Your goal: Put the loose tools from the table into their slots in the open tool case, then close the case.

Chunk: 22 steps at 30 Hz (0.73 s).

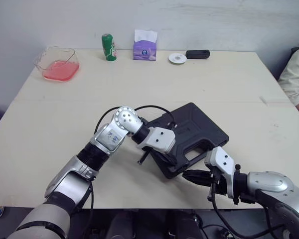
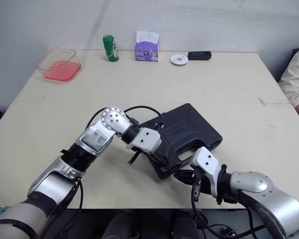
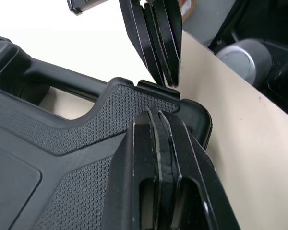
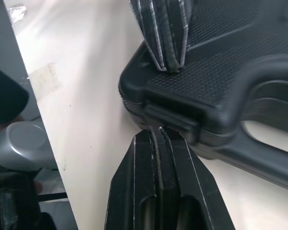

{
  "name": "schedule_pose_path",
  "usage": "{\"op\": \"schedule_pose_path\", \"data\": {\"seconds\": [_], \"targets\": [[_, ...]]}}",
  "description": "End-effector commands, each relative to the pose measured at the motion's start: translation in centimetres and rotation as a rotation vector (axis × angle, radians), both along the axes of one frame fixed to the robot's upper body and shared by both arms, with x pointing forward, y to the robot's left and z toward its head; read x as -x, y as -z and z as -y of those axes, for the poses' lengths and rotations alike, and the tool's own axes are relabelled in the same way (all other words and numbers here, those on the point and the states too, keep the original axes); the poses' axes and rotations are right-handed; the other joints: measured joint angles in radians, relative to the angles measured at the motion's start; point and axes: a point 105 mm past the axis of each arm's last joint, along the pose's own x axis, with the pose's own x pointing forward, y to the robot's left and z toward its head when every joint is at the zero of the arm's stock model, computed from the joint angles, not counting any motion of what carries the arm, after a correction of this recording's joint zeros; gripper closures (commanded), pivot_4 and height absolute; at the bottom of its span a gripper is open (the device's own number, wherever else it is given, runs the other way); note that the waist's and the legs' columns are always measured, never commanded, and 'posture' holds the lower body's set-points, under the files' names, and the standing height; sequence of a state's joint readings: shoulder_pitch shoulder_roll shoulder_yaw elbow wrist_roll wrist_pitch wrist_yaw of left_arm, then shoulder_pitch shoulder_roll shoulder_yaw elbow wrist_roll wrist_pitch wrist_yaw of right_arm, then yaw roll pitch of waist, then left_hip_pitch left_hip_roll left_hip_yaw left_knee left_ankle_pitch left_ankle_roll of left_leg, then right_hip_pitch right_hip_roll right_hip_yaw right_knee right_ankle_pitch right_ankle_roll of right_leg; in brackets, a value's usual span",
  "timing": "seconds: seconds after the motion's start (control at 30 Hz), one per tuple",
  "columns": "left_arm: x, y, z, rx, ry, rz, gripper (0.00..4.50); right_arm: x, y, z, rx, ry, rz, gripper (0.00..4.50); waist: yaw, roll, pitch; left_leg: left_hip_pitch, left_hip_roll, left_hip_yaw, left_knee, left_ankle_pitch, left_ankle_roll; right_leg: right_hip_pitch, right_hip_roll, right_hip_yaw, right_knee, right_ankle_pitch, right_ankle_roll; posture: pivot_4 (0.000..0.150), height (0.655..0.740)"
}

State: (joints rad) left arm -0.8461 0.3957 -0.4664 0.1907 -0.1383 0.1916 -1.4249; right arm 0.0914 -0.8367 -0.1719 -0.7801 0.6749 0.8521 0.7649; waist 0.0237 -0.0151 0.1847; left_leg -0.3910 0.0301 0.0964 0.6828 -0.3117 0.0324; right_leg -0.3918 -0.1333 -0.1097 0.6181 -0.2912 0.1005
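Observation:
The black tool case [image 1: 192, 129] lies closed on the table, handle [image 1: 201, 151] toward me. My left gripper [image 1: 172, 162] is shut, its tips pressing down on the lid's textured front corner [image 3: 134, 93]. My right gripper [image 1: 185, 175] is also shut and holds nothing. Its tips are above the table, just short of the case's front edge near the latch [image 4: 172, 118]. In the right wrist view the left gripper's fingers [image 4: 169, 43] come down onto the lid just above that latch. No loose tools are in sight on the table.
Along the table's far edge stand a clear tub of pink liquid [image 1: 57, 64], a green bottle [image 1: 108, 47], a purple tissue pack [image 1: 145, 47], a white disc [image 1: 177, 58] and a black device [image 1: 197, 54]. A person's sleeve [image 1: 295, 79] shows at the right edge.

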Motion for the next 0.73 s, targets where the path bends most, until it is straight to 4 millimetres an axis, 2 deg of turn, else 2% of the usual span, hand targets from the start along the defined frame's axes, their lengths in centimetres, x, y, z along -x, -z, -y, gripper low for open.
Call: {"op": "schedule_pose_path", "data": {"seconds": [0.03, 0.17, 0.23, 0.27, 0.3, 0.47, 0.67, 0.73], "targets": [[-0.9, -3.2, -3.6, 0.156, -0.200, -0.207, 3.56, 0.7, -4.2, 2.3, 0.001, -0.011, 0.089, 3.53, -0.006, 0.000, 0.001, -0.001, 0.001, 0.001, 0.000, 0.000, 0.000, -0.001, 0.000, 0.000, 0.000, 0.000, 0.000, 0.150, 0.7244], [-0.7, -6.4, -8.2, 0.269, -0.369, -0.245, 1.66, 1.6, -7.5, 5.7, 0.014, 0.000, 0.093, 1.56, -0.003, 0.000, 0.005, -0.003, 0.003, -0.002, -0.002, 0.002, -0.003, -0.004, 0.002, -0.002, 0.001, -0.001, -0.002, 0.150, 0.7244], [0.9, -7.9, -11.9, 0.286, -0.440, -0.299, 0.81, 1.7, -8.8, 7.8, 0.042, 0.036, 0.091, 0.59, -0.006, 0.001, 0.006, -0.003, 0.002, -0.002, -0.003, 0.002, -0.004, -0.003, 0.002, -0.002, 0.000, -0.001, -0.002, 0.150, 0.7244], [1.6, -8.5, -13.1, 0.289, -0.466, -0.319, 0.29, 1.8, -9.2, 8.6, 0.056, 0.050, 0.089, 0.08, -0.009, 0.001, 0.007, -0.003, 0.002, 0.000, -0.003, 0.002, -0.003, -0.003, 0.002, -0.001, 0.000, -0.001, -0.002, 0.150, 0.7244], [2.3, -8.9, -14.2, 0.292, -0.497, -0.337, 0.01, 1.8, -9.5, 9.5, 0.072, 0.067, 0.090, 0.00, -0.009, 0.000, 0.007, -0.002, 0.002, 0.000, -0.003, 0.002, -0.003, -0.002, 0.002, -0.001, -0.001, -0.001, -0.002, 0.150, 0.7244], [4.3, -9.4, -20.4, 0.257, -0.747, -0.312, 0.01, 1.3, -10.6, 13.2, 0.144, 0.144, 0.132, 0.00, -0.003, 0.002, 0.009, -0.001, 0.001, 0.000, -0.003, -0.001, -0.003, -0.002, 0.000, 0.000, -0.004, -0.001, -0.001, 0.150, 0.7244], [5.2, -10.4, -24.3, 0.307, -0.943, -0.241, 0.01, 0.6, -11.0, 15.3, 0.166, 0.182, 0.161, 0.00, 0.001, 0.005, 0.011, -0.002, 0.001, -0.002, -0.007, -0.004, -0.011, -0.002, -0.007, -0.002, -0.007, -0.001, -0.002, 0.150, 0.7244], [5.4, -10.6, -24.8, 0.336, -0.968, -0.221, 0.01, 0.3, -11.1, 15.4, 0.164, 0.177, 0.172, 0.00, -0.001, 0.005, 0.011, -0.002, 0.001, -0.001, -0.011, -0.003, -0.012, -0.003, -0.007, -0.001, -0.008, -0.001, -0.002, 0.150, 0.7244]]}}
